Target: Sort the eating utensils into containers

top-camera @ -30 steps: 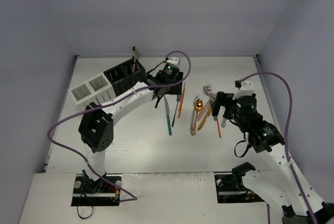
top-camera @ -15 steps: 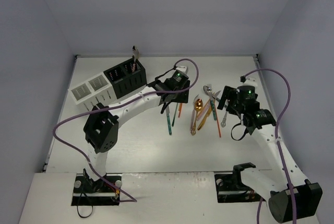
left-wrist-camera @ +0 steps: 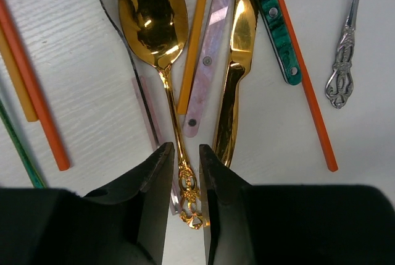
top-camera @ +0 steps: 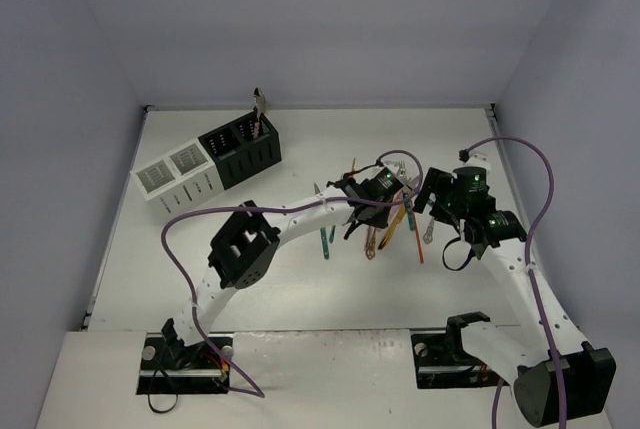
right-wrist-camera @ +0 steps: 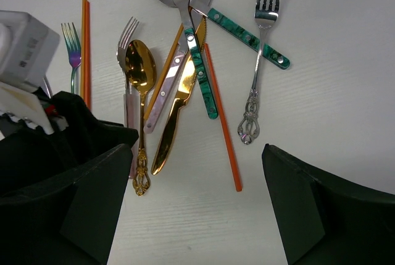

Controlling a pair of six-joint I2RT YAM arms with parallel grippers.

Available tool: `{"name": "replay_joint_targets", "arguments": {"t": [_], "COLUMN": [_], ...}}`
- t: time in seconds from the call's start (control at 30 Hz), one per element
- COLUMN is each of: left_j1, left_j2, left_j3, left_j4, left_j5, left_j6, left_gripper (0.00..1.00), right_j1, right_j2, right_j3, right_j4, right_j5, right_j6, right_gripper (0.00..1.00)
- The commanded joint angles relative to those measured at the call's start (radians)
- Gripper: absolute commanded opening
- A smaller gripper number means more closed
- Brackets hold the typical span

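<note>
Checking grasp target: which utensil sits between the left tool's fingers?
The gold spoon, its ornate handle end between the left tool fingers; the gold knife lies beside it.

1. Left gripper (left-wrist-camera: 184, 172) fingers are straddling the gold spoon (left-wrist-camera: 154, 24) handle; a narrow gap is showing either side.
2. Gold knife (left-wrist-camera: 233, 86) is lying just right of the right finger, blocking it.
3. Pink-handled utensil (left-wrist-camera: 208, 55) and orange stick (left-wrist-camera: 192, 42) are crowding ahead.
4. Bare table (left-wrist-camera: 92, 110) is lying left of the fingers.

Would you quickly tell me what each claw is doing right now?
Left claw: nearly closed around the gold spoon handle; grip uncertain.
Right claw: open, empty.
</note>
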Motion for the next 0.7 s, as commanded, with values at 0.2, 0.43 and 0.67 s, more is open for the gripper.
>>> {"name": "replay_joint_targets", "arguments": {"t": [0.2,0.43,0.67], "left_j1": [-0.002,-0.002,0.003], "left_j2": [0.051,0.087,0.056], "left_j3": [0.115,0.119,0.117], "left_j4": [-0.078,-0.110,-0.130], "left_j5": [-0.083,-0.091,-0.146], "left_j6": [0.008,0.019,0.037], "left_gripper": [0.20,0.21,0.21], "right_j1": [-0.014,-0.017,-0.019], "right_j2": [-0.033,-0.047,-0.052], "right_j3": [-0.006,-0.012,-0.016], "right_j4": [0.024,0.019,0.017], "right_j5": [-0.024,-0.024,-0.061], "right_j6": [0.003,-0.002,-0.003], "right_gripper": [0.84,0.85,0.85]}}
